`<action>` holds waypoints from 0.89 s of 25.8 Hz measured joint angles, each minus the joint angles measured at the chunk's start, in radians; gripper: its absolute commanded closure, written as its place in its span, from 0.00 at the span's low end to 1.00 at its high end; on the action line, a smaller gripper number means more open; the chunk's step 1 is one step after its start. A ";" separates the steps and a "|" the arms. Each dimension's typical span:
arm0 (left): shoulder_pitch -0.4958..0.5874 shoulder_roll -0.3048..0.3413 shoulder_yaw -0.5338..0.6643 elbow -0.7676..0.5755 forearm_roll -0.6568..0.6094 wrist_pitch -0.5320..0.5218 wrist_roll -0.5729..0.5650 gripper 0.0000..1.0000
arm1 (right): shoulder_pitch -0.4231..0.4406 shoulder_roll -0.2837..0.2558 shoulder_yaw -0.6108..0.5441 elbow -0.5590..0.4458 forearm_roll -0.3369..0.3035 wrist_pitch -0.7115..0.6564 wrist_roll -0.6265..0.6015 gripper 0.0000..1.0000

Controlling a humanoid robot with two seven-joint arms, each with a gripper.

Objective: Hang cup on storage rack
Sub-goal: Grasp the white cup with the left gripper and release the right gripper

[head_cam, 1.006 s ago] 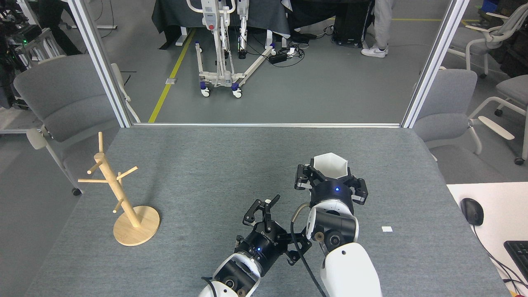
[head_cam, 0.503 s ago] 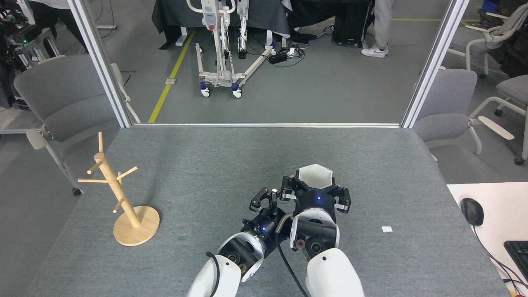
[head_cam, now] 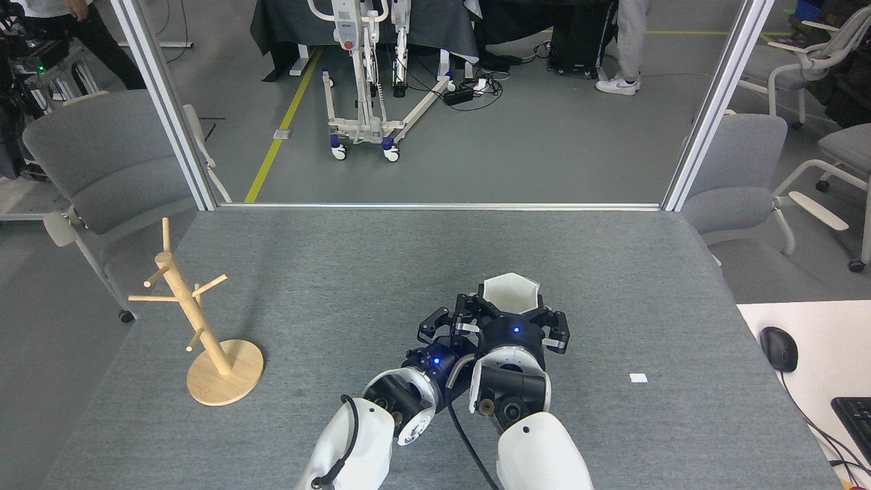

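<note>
So the white faceted cup (head_cam: 510,291) was sitting mouth-up in the right gripper (head_cam: 512,314), jaws clamped on its sides from both flanks, over the middle of the grey desk (head_cam: 408,265), a bit toward the near edge. You could see straight down into the hexagonal rim.

The left gripper (head_cam: 439,323) was tucked in right beside it on the left, nearly touching the right one. Its dark jaws looked spread apart with nothing between them, though the right wrist hid part of it.

The wooden storage rack (head_cam: 194,313) stood way off on the left side of the desk, well apart from both arms, slanted post on its round disc base, every peg bare.

Other stuff: a small white scrap (head_cam: 638,378) lay on the desk to the right of the arms, and a black mouse (head_cam: 778,348) sat on the white surface at the far right. Grey chairs (head_cam: 102,163) flanked the desk on both sides.
</note>
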 measured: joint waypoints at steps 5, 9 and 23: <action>-0.019 -0.001 -0.002 0.017 0.015 0.003 0.000 0.01 | 0.002 0.011 0.004 0.000 -0.001 0.001 0.000 0.88; -0.022 -0.001 -0.004 0.033 0.018 0.010 -0.008 0.10 | 0.010 0.026 0.019 0.000 -0.002 0.002 0.005 0.88; -0.022 -0.001 0.001 0.038 0.018 -0.014 -0.037 1.00 | 0.014 0.052 0.032 0.033 -0.003 0.018 -0.005 0.37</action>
